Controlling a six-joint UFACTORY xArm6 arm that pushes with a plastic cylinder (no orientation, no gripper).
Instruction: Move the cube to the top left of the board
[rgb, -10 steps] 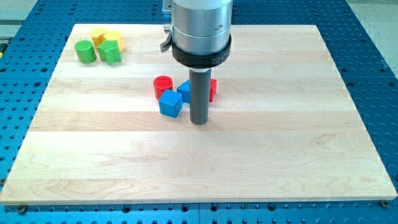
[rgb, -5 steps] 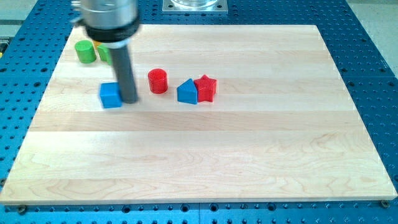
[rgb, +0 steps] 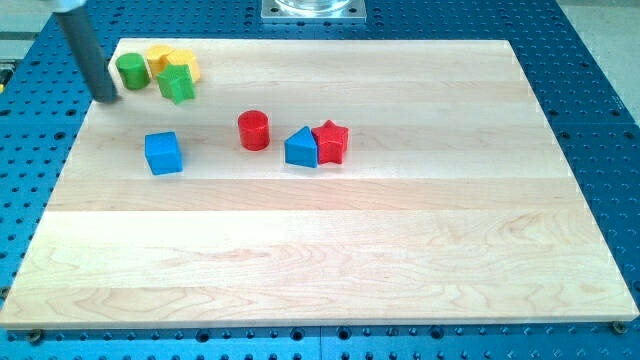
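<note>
The blue cube (rgb: 163, 153) lies on the wooden board (rgb: 330, 250), left of the middle. My tip (rgb: 106, 98) stands near the board's top left edge, just left of the green cylinder (rgb: 131, 71). The tip is up and to the left of the cube and apart from it.
A green star-shaped block (rgb: 177, 83) and two yellow blocks (rgb: 170, 60) sit with the green cylinder at the top left. A red cylinder (rgb: 254, 130), a blue pointed block (rgb: 300, 148) and a red star block (rgb: 330, 141) lie near the middle.
The rod pushed the blue cube left, away from the red and blue cluster, then left it and moved up-left to the board's edge. The green cylinder sits slightly higher.
</note>
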